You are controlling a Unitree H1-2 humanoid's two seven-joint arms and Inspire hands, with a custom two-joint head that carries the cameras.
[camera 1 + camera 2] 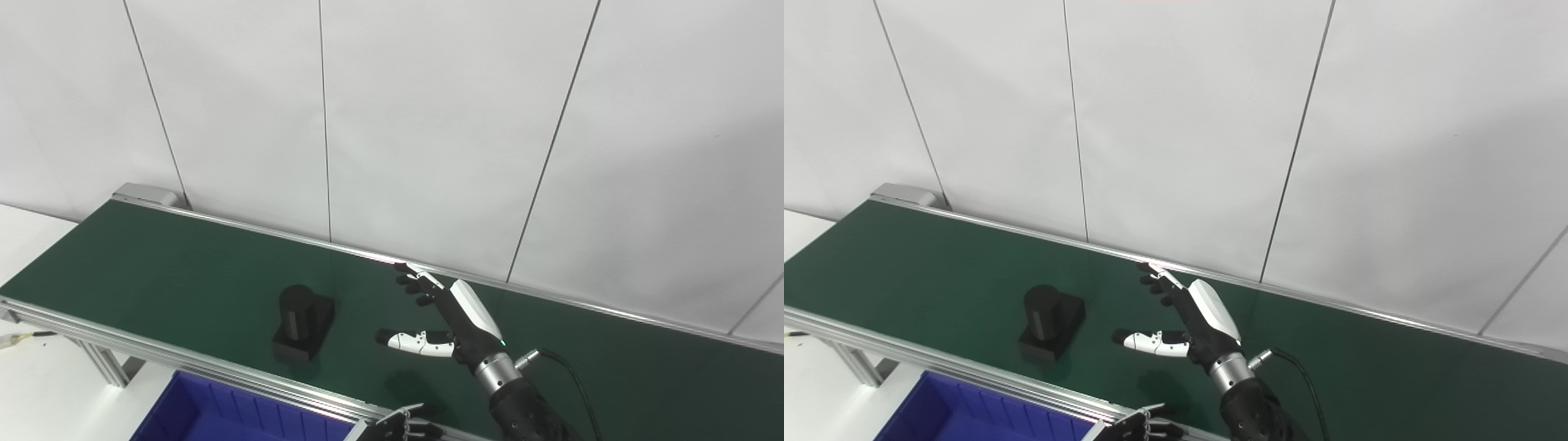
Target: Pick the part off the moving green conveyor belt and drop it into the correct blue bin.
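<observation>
A black part [303, 323], a short cylinder standing on a square base, rides the green conveyor belt [153, 263] near its front rail. My right hand [450, 315] hovers over the belt just right of the part, open, fingers stretched toward the wall and thumb pointing left at the part, with a gap between them. The fingers and part of the back of my left hand [401, 425] show at the bottom edge, below the belt's front rail. A blue bin [202, 413] sits below the front rail, under the part.
The belt runs from upper left to lower right along a white panelled wall [429, 122]. Aluminium rails [184, 361] edge it front and back. A cable [572, 376] trails from my right wrist. A white surface [24, 233] lies at far left.
</observation>
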